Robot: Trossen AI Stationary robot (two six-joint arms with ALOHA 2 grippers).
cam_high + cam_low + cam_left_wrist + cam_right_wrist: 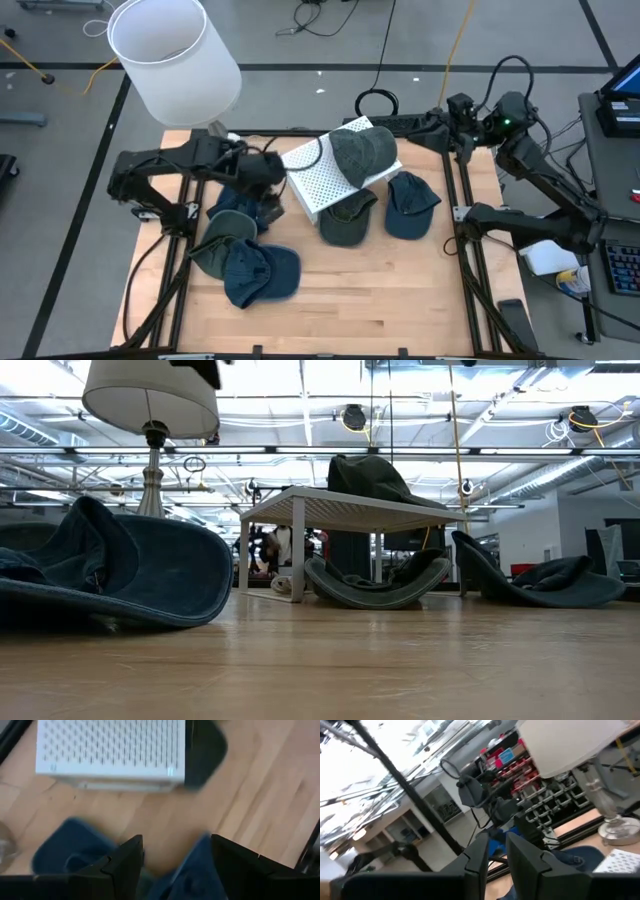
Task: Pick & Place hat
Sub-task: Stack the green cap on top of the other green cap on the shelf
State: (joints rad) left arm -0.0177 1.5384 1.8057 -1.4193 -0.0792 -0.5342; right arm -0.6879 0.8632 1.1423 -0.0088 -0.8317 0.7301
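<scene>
Blue hat [75, 847] heaped right under left pincer [172, 862], spread wide, gripping nothing. Green hat [362, 150] already atop white rack [312, 180]. Right pincer [495, 852] narrowed, empty, moving at desk [380, 310] rear. Risk: snagging two overlapping hats, or only a slipping fold.

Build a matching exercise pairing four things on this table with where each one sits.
Things:
1. dark green cap
2. lamp
3. left end effector
4. right end effector

Places:
A. at the table's far right edge, fingers nearly closed
B. on top of the white perforated stand
C. at the table's far left corner
D. open above the caps left of the stand

Pairs: 1-B, 2-C, 3-D, 4-A
</scene>
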